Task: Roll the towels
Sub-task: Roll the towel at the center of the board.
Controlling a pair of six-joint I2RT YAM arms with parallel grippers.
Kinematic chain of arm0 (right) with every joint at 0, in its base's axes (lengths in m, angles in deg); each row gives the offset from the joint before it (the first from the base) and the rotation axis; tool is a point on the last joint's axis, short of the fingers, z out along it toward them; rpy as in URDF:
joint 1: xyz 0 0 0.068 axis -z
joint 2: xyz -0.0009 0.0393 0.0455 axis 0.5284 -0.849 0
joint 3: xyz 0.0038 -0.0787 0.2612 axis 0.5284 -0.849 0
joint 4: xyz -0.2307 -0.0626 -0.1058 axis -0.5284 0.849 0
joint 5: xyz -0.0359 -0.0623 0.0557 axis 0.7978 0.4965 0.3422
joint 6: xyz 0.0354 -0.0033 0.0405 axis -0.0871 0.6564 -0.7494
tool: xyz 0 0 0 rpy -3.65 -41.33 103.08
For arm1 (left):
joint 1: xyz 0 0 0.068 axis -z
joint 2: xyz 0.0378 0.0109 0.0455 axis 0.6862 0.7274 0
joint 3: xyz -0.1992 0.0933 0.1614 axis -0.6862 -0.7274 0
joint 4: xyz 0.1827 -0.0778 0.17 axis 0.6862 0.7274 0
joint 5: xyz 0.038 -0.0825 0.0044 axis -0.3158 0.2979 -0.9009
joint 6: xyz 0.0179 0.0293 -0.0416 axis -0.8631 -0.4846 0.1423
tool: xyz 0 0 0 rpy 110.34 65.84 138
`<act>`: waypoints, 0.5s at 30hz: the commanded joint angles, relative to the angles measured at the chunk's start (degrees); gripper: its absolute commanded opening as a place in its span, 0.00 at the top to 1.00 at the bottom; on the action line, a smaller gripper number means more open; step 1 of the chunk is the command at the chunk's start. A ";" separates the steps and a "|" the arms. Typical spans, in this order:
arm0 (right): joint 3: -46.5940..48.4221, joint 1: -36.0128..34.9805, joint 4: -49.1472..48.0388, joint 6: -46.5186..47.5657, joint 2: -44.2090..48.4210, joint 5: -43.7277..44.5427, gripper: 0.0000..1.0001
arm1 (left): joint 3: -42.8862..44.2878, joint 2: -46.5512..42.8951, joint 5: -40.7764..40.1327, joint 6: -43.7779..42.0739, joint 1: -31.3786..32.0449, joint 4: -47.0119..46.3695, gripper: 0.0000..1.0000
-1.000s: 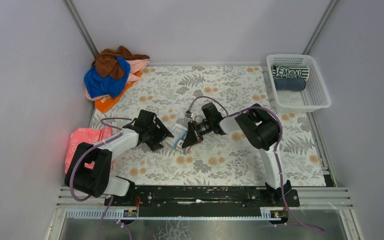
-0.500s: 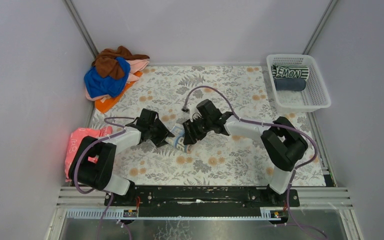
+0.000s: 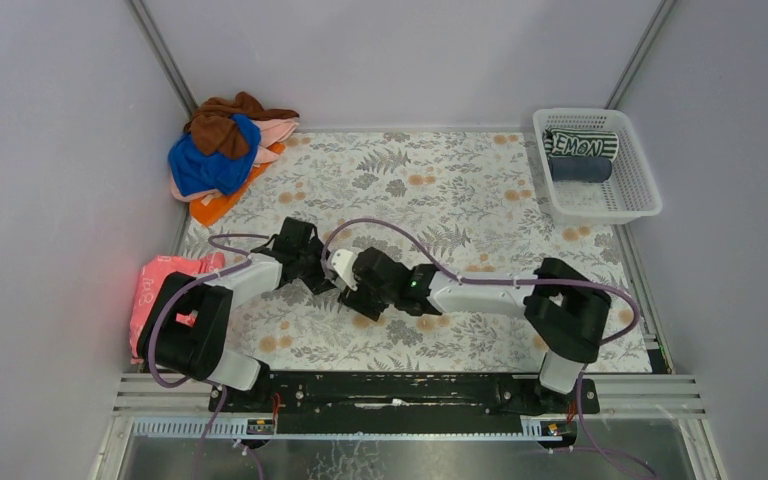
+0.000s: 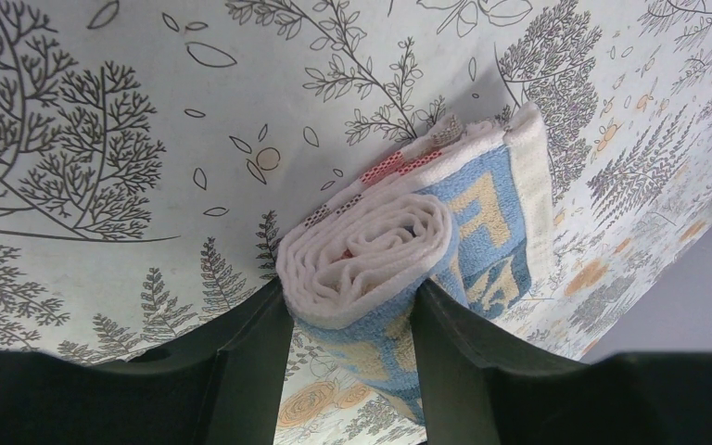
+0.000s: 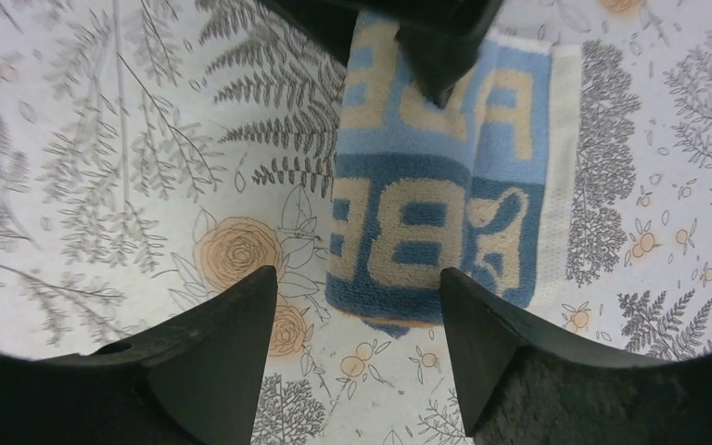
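Note:
A towel (image 4: 380, 250) in blue, beige and white lies rolled up on the flowered mat, its spiral end facing the left wrist camera. My left gripper (image 4: 350, 297) is shut on that end, one finger on each side of the roll. My right gripper (image 5: 354, 278) is open at the roll's other end (image 5: 426, 222), and its fingers do not touch the cloth. From above, the two grippers (image 3: 305, 265) (image 3: 355, 290) meet at the mat's middle left, with the roll hidden under them.
A heap of loose towels (image 3: 225, 150) in brown, blue, pink and orange sits at the back left corner. A pink towel (image 3: 165, 280) lies at the mat's left edge. The white basket (image 3: 646, 175) at the back right holds two rolled towels (image 3: 580, 145).
My right gripper has opened and swung down and left as its arm stretched out low. My left gripper has closed tighter on the roll.

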 commanded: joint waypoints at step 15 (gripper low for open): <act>3.97 -1.84 4.32 8.74 -14.36 3.69 0.63 | -0.15 1.99 -6.51 -3.12 -0.02 10.48 0.49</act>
